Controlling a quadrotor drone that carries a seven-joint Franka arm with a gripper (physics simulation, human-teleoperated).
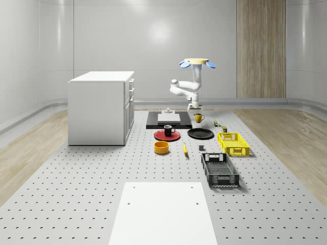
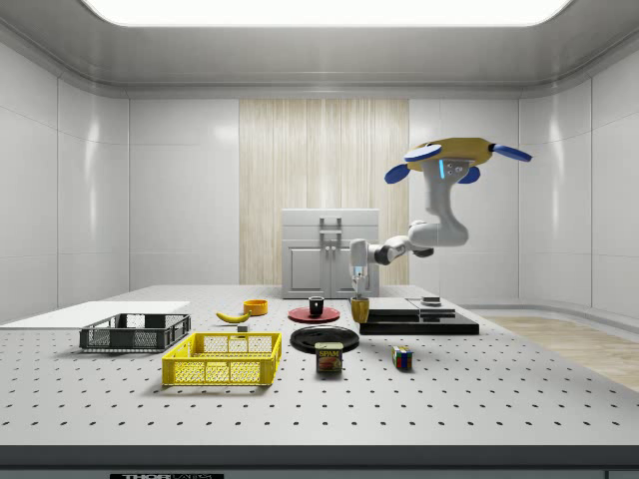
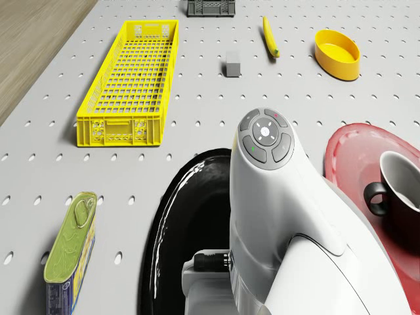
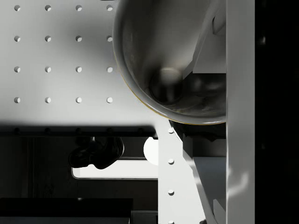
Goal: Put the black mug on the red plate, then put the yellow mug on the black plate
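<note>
The black mug point(image 1: 168, 130) stands upright on the red plate point(image 1: 159, 136); from the drone it appears as the black mug point(image 3: 400, 190) on the red plate point(image 3: 351, 154). Beside the red plate lies the bare black plate point(image 1: 200, 133), point(image 3: 187, 230). The yellow mug point(image 1: 199, 118), point(image 2: 359, 309) is just behind the black plate, next to a black slab. I hover above the far end of the table, arm bent down. My gripper point(image 1: 195, 111), point(image 2: 357, 291), point(image 4: 205, 119) is shut on the yellow mug's point(image 4: 140, 60) rim, one finger inside and one outside.
A yellow crate point(image 1: 233, 143), a black crate point(image 1: 219, 170), a yellow bowl point(image 1: 162, 147) and a banana point(image 1: 185, 149) lie nearer the front. A tin can point(image 2: 328, 358) and a coloured cube point(image 2: 401, 357) sit close to the black plate. A white cabinet point(image 1: 101, 107) stands at the whole-scene view's left.
</note>
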